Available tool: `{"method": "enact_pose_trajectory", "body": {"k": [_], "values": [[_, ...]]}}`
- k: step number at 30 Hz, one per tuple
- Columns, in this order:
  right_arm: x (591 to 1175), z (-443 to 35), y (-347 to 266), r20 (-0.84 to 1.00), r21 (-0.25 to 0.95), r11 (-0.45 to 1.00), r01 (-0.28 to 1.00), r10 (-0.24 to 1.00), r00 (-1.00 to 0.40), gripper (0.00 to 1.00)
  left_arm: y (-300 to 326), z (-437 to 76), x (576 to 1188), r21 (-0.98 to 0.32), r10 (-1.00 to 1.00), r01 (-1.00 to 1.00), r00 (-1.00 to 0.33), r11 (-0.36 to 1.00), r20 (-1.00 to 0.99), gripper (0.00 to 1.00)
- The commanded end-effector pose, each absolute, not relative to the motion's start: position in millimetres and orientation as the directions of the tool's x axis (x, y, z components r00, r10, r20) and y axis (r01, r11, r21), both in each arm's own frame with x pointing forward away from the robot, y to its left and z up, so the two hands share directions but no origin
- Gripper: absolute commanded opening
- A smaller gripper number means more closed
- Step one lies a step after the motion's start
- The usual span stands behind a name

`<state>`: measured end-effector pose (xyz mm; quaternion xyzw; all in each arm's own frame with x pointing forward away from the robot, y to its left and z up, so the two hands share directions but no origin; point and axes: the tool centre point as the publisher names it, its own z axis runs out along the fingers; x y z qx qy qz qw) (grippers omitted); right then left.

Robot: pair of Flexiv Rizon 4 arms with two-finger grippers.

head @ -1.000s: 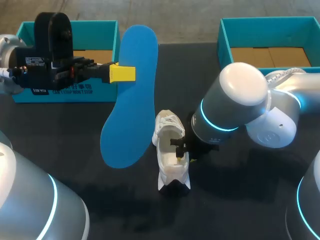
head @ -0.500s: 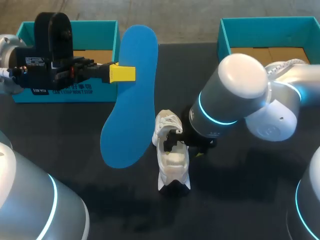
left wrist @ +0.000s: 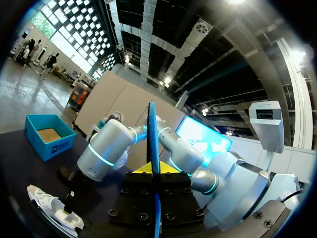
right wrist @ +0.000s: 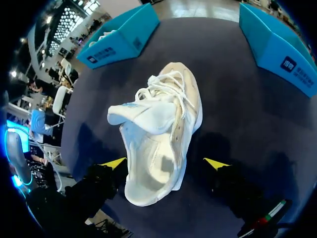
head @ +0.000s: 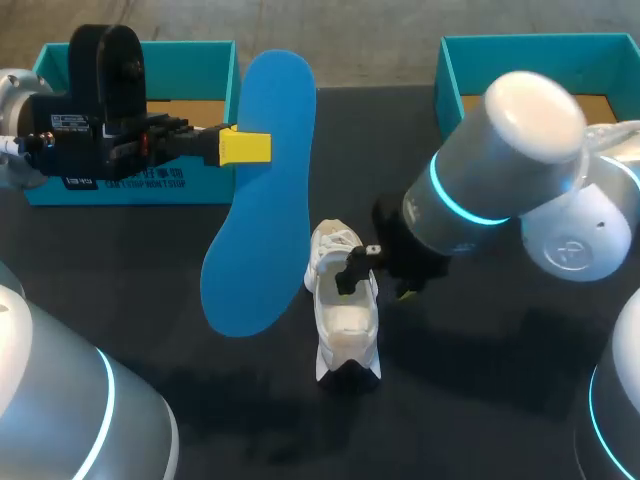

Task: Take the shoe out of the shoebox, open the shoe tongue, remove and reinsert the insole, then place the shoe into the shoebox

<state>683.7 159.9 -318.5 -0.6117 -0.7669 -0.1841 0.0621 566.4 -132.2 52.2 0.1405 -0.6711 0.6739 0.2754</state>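
One white lace-up sneaker (head: 345, 318) sits on its sole near the middle of the black table (head: 480, 400), outside both boxes, with its toe towards the far edge. In the right wrist view its tongue (right wrist: 131, 113) is folded forward over the laces, so the mouth gapes and the inside is bare, ready, I judge, to take the insole again. The right gripper (right wrist: 164, 162) hangs above the front of the sneaker's opening. Its jaws are spread wide, one on each side of the opening, and grip nothing, having let go of the tongue and now drawing up away from the sneaker. The long blue foam insole (head: 262, 190) is out of the sneaker, held on edge and well above the table by the left gripper (head: 245, 147). That gripper's jaws are pinched on the insole's middle, which leaves its toe end free to be fed in. I take the removal as done and the reinsertion as not yet begun. The left teal cardboard shoebox (head: 190, 55) and the right teal cardboard shoebox (head: 450, 75) stand open at the far corners, well apart from the sneaker
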Motion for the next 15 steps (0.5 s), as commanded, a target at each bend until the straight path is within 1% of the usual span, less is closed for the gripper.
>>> {"method": "enact_pose_trajectory", "body": {"k": [1, 3, 5, 6, 7, 15], "values": [[682, -308, 141, 0.402, 0.225, 0.200, 0.954, 0.873, -0.277, 1.00, -132, 52, 566, -0.827, 0.183, -0.559, -0.809, 0.052, 0.558, 0.00], [681, -304, 137, 0.400, 0.217, 0.200, 0.956, 0.875, -0.274, 1.00, -132, 52, 566, -0.827, 0.183, -0.559, -0.809, 0.052, 0.558, 0.00], [682, -301, 133, 0.428, 0.275, 0.206, 0.939, 0.849, -0.311, 1.00, -132, 52, 566, -0.827, 0.183, -0.559, -0.809, 0.052, 0.558, 0.00], [684, -299, 129, 0.458, 0.340, 0.217, 0.915, 0.812, -0.363, 1.00, -132, 52, 566, -0.827, 0.183, -0.559, -0.809, 0.052, 0.558, 0.00], [686, -296, 126, 0.478, 0.379, 0.223, 0.898, 0.783, -0.397, 1.00, -132, 52, 566, -0.827, 0.183, -0.559, -0.809, 0.052, 0.558, 0.00], [686, -296, 126, 0.478, 0.379, 0.223, 0.898, 0.783, -0.397, 1.00, -132, 52, 566, -0.827, 0.183, -0.559, -0.809, 0.052, 0.558, 0.00]]}}
